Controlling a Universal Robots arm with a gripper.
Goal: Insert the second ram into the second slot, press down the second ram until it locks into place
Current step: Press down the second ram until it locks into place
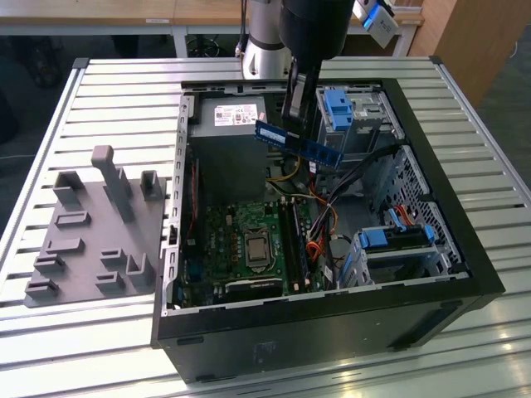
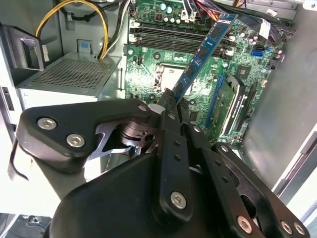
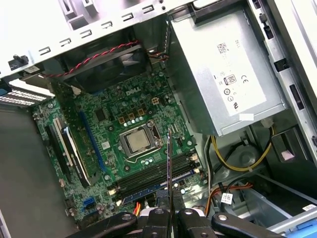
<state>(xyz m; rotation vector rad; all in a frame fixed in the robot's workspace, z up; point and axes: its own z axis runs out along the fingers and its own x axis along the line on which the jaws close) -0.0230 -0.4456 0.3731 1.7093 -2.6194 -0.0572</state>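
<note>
The second ram [image 1: 300,143], a thin blue stick bearing black chips, was held tilted in the closed claw [image 1: 295,120] above the open case [image 1: 315,332], apart from the motherboard [image 1: 241,232].

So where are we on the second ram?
Done: another blue stick already looks seated on the board. In hand: the gripper is shut on the ram, holding it tilted in the air over the open case. Left: it's in no slot yet, so insertion and press-down to lock remain.
</note>
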